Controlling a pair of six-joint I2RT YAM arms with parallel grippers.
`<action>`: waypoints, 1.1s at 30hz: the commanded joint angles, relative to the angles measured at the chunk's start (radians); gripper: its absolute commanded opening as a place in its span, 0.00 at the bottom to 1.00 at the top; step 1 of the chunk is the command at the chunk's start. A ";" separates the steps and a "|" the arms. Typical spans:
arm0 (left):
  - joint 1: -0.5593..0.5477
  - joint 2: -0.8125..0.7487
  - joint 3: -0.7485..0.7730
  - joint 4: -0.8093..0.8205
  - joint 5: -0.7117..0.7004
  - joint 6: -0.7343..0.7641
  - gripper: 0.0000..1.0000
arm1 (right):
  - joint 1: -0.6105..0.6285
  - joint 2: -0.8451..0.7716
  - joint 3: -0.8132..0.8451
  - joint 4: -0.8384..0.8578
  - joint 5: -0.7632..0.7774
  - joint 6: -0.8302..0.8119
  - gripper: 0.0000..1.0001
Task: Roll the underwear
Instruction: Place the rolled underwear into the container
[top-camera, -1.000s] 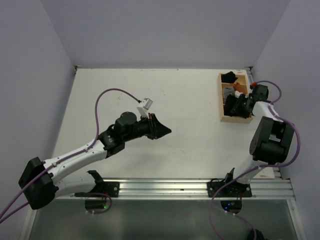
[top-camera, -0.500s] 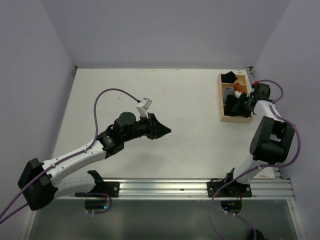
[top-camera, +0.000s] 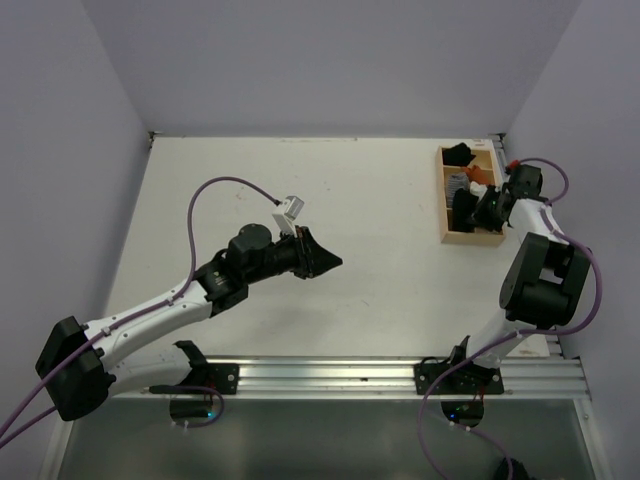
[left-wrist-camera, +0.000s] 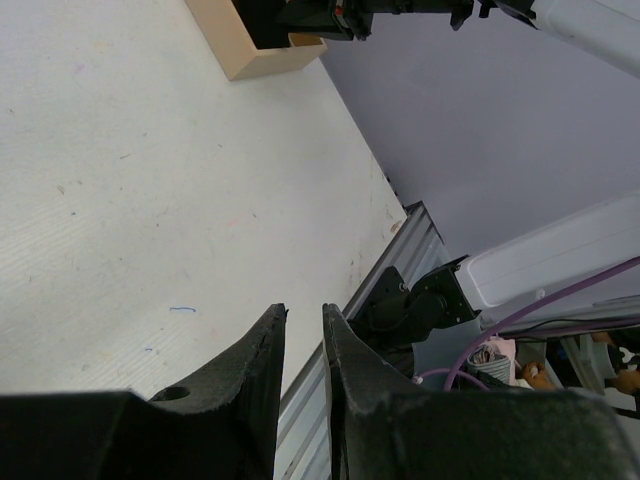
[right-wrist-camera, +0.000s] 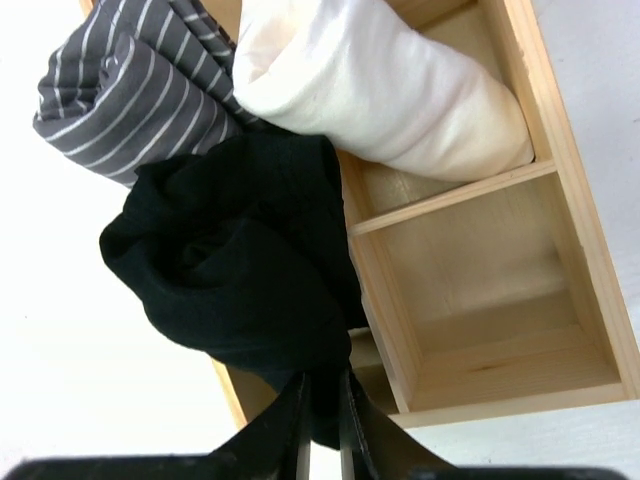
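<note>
The underwear (right-wrist-camera: 240, 270) is a bunched black cloth lying in the wooden box, next to a grey striped roll (right-wrist-camera: 120, 90) and a white roll (right-wrist-camera: 390, 95). My right gripper (right-wrist-camera: 322, 415) is shut on the underwear's lower edge, with fabric pinched between the jaws. From above, the right gripper (top-camera: 483, 208) sits over the box (top-camera: 470, 238) at the table's far right, and the underwear (top-camera: 462, 206) shows as a dark lump. My left gripper (top-camera: 335, 262) hovers mid-table; in the left wrist view the left gripper (left-wrist-camera: 303, 312) has a narrow gap with nothing in it.
The box's far compartments hold a dark item (top-camera: 458, 153) and something orange (top-camera: 481, 177). One compartment (right-wrist-camera: 470, 260) near my right gripper shows bare wood. The metal rail (top-camera: 400, 375) runs along the table's near edge. Walls close in on both sides.
My right gripper has closed its jaws on the black underwear at the box and shifted slightly right. The left arm has not moved.
</note>
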 joint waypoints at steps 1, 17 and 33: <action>0.003 -0.010 0.031 0.015 -0.009 -0.003 0.25 | -0.011 -0.006 0.030 0.016 0.008 0.007 0.15; 0.003 0.043 0.096 -0.002 -0.009 0.040 0.26 | -0.012 0.086 0.071 -0.030 0.042 0.016 0.08; 0.002 0.072 0.093 0.037 0.006 0.015 0.26 | -0.012 0.057 0.079 -0.050 0.037 0.011 0.23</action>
